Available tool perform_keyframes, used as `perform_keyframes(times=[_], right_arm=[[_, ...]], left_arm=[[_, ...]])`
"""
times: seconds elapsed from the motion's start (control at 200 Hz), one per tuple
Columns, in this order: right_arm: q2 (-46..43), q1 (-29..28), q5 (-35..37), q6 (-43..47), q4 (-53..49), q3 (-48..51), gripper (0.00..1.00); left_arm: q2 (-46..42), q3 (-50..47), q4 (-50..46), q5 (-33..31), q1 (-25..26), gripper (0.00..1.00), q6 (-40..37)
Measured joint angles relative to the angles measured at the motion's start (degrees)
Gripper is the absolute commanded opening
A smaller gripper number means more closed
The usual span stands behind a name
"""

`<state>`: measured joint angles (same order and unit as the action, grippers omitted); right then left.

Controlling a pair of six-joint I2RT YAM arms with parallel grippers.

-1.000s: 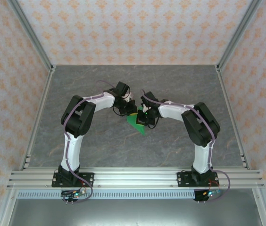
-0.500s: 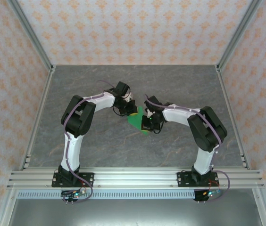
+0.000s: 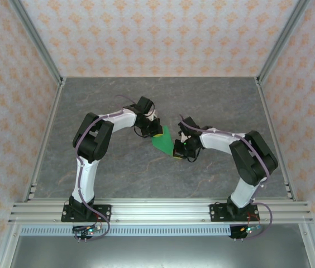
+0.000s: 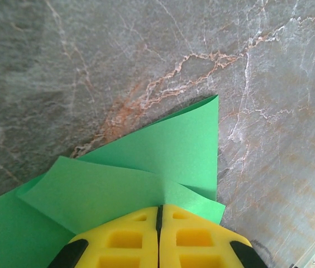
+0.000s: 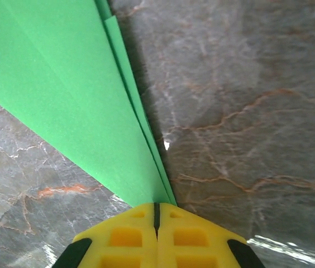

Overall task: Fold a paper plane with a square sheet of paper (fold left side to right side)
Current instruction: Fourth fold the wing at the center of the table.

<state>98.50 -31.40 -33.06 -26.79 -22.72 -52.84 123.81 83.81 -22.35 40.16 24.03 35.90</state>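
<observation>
pressing down the square sheet of paper (image 3: 164, 142) at mid desk (image 3: 213, 100), the left gripper (image 3: 156, 132) is closed atop its wide far end, the right gripper (image 3: 179, 152) on its narrow near tip. several folds are done, giving a layered triangle; i judge the wing folds remain.

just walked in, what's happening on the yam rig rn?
Both arms are working one piece of green paper in the middle of the table. The left gripper is shut and pressing on the wider end, where folded layers overlap. The right gripper is shut and pressing along the narrow, pointed end. The paper is already creased into a tapered, layered shape and spans the gap between the two grippers. It rests on the table.
</observation>
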Motion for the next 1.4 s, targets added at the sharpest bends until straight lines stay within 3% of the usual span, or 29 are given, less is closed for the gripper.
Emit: perform_keyframes(times=[0.54, 0.656, 0.886, 1.236, 1.396], right_arm=[[-3.67, 2.34, -1.16, 1.05, -1.81, 4.09, 0.0], [-5.35, 2.34, -0.46, 1.38, -6.82, 4.07, 0.0], [-6.67, 1.86, -0.83, 0.83, -9.11, -1.29, 0.0], [7.06, -0.13, -1.42, -1.07, -2.27, -11.02, 0.0], [8.59, -0.42, -1.18, -1.05, -2.1, -11.08, 0.0]], left_arm=[[0.22, 0.52, -0.68, -0.02, 0.0, 0.07, -0.35], [0.22, 0.52, -0.7, -0.02, 0.0, 0.07, -0.42], [0.22, 0.52, -0.68, -0.02, 0.0, 0.07, -0.42], [0.22, 0.52, -0.68, 0.0, 0.0, 0.07, -0.42], [0.22, 0.52, -0.66, -0.02, 0.0, 0.07, -0.42]])
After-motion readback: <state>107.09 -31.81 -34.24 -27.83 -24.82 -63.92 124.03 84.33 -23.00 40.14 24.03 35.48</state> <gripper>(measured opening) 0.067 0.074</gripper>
